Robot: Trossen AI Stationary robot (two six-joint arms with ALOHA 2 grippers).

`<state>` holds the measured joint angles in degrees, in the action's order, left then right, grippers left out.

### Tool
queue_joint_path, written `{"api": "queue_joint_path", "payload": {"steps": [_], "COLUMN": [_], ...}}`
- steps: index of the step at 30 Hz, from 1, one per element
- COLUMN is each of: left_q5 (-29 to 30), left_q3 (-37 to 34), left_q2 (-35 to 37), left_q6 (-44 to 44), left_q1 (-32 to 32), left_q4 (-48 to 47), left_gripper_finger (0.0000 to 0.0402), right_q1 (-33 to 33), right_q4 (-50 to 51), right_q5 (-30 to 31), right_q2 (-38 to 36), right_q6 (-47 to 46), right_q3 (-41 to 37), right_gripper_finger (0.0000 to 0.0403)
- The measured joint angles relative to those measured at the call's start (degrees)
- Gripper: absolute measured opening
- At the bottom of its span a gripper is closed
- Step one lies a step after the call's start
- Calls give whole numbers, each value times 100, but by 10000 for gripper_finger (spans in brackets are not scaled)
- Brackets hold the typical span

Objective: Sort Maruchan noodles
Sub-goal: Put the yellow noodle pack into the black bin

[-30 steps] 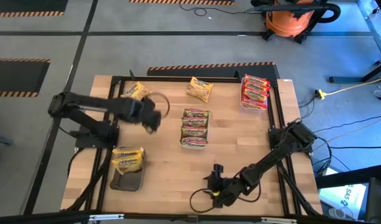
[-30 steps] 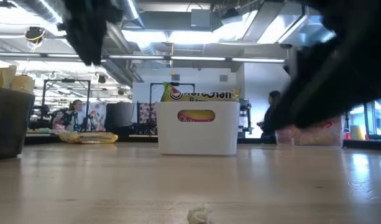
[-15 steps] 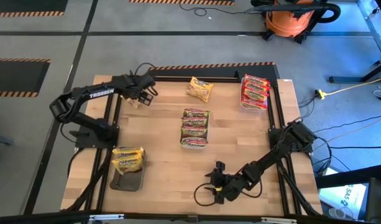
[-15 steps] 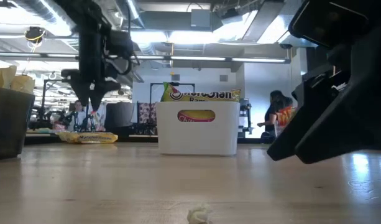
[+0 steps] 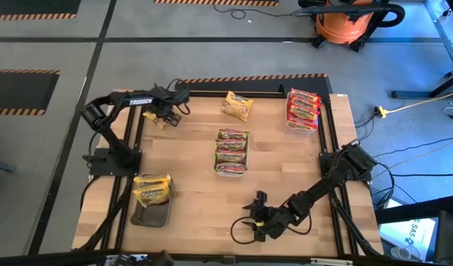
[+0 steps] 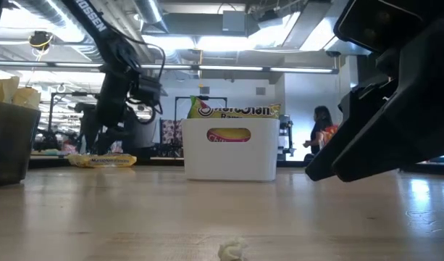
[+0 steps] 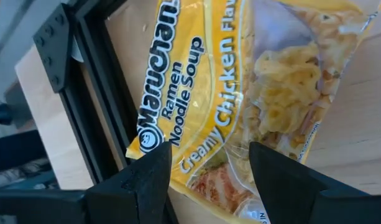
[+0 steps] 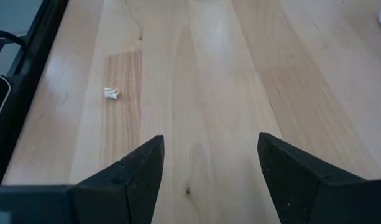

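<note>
**Yellow packet at the far corner, jaws spread above it**

Left gripper (image 5: 167, 114) hovers released over the yellow noodle packet (image 7: 240, 106) beside the black frame rail (image 7: 91, 106). Crinkly film could slip, or a finger snag that rail. Right gripper (image 5: 257, 222) waits released near the front edge.

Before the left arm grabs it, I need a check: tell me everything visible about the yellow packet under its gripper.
The yellow packet is a crinkly plastic Maruchan creamy chicken ramen wrapper, sealed, lying flat on the wooden table at its far left corner beside the black frame rail. The open left gripper hovers over it; contact is unclear.
</note>
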<state>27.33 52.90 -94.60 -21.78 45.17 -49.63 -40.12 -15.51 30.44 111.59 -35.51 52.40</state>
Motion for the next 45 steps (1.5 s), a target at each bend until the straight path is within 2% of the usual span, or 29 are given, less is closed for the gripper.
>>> {"api": "queue_joint_path", "payload": {"steps": [6,13,18,22,24,29,36,41,45], "left_q5": [-11,-1168,-1344,-2374,-2615,-2274,-1140,-1209,-1530], "left_q3": [-8,-21,62,97,97,319,480,40,-257], "left_q2": [8,279,284,286,286,448,853,704,587], "left_q6": [109,120,15,-8,14,-70,-363,-370,-460], "left_q1": [-386,-1205,-1706,-2090,-2323,-2773,-2894,-2818,-2948], "left_q4": [-17,-98,-361,-363,-376,-602,-639,-171,147], "left_gripper_finger": [213,214,214,214,214,214,214,214,214], "right_q1": [0,0,0,0,0,0,0,0,0], "right_q4": [-4,-4,-15,-42,-63,-82,-144,-184,-210], "right_q5": [0,0,-79,-166,-169,-198,-306,-308,-439], "right_q2": [0,2,2,2,4,4,4,4,4], "right_q6": [2,11,4,0,1,2,-9,-20,-21], "right_q3": [0,0,0,0,0,0,0,0,0], "right_gripper_finger": [237,237,237,237,237,237,237,237,237]}}
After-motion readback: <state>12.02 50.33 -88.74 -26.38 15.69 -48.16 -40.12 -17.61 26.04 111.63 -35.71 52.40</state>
